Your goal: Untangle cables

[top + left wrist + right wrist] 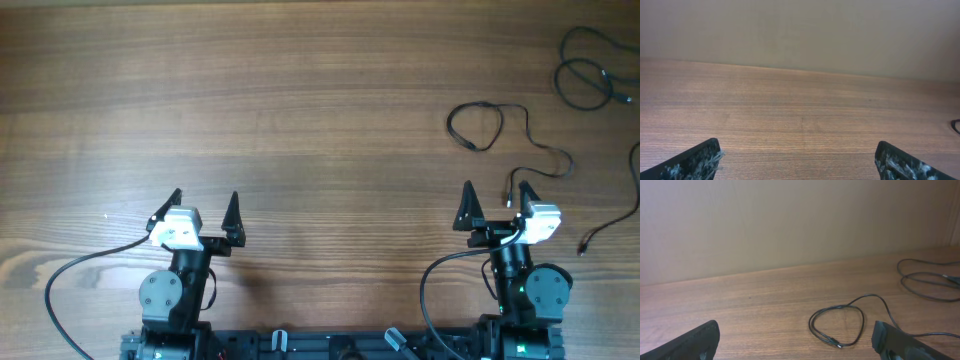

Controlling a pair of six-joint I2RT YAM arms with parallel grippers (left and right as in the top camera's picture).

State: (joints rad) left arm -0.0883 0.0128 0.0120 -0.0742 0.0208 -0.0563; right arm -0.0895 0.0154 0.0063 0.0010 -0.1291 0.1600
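The right gripper (495, 195), a black two-finger pincer on a white wrist block, has its jaws spread wide with nothing between them. The left gripper (205, 200), well to the left of it, is just as wide and just as empty. Both are held well above the brown wood-grain table (300, 100).

The cables, very thin black cords with small plug ends, all lie on the right gripper's side. The nearest cable (476, 127) forms one small closed loop just ahead of the right gripper. Its tail wanders right, doubles back and ends close beside that gripper's fingers. The second cable (585, 75) lies farther ahead and to the right of the right gripper, in two loose turns that cross each other. The third cable (625, 212) runs to the right of the right gripper, partly cut off by the frame edge.

The three cords lie apart from one another with no bunch anywhere, so the separating looks largely done. What may remain is opening the nearest cable's loop and the second cable's crossing turns. Whether either hides a knot is too fine to tell.
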